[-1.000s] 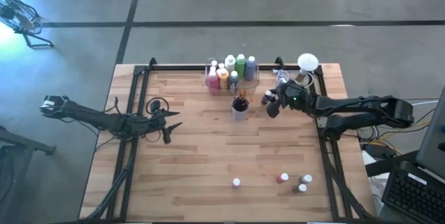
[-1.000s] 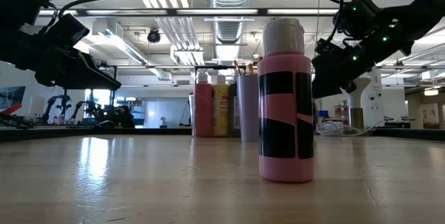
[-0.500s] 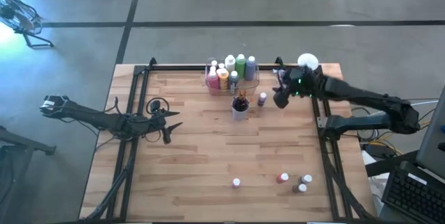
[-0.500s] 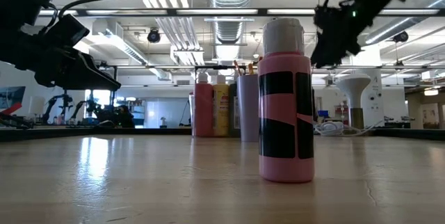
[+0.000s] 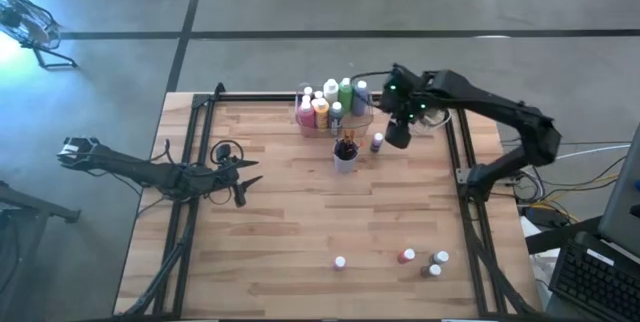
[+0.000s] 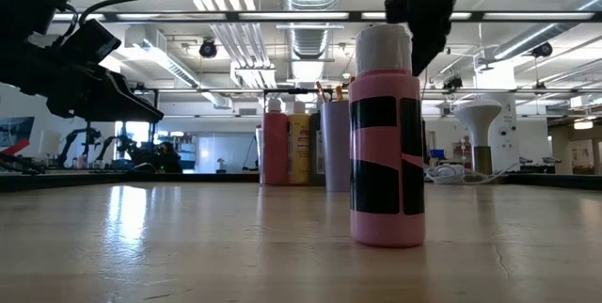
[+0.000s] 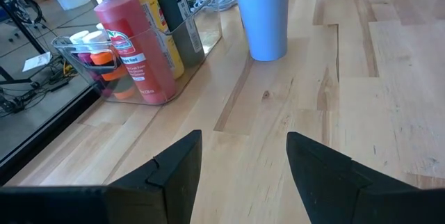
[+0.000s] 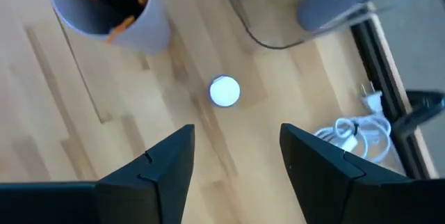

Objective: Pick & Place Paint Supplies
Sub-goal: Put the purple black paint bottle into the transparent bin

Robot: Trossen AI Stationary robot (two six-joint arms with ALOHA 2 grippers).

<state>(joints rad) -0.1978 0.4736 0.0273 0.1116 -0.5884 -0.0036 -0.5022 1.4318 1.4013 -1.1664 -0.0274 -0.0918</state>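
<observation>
Purple bottle (image 5: 376, 142) on table | beside, below right end effector (image 5: 397, 134) | fingers apart, empty

A wooden table (image 5: 280, 222) carries a clear bin (image 7: 201, 15), a pale cup (image 7: 261, 12) and white cable (image 8: 358, 137).
</observation>
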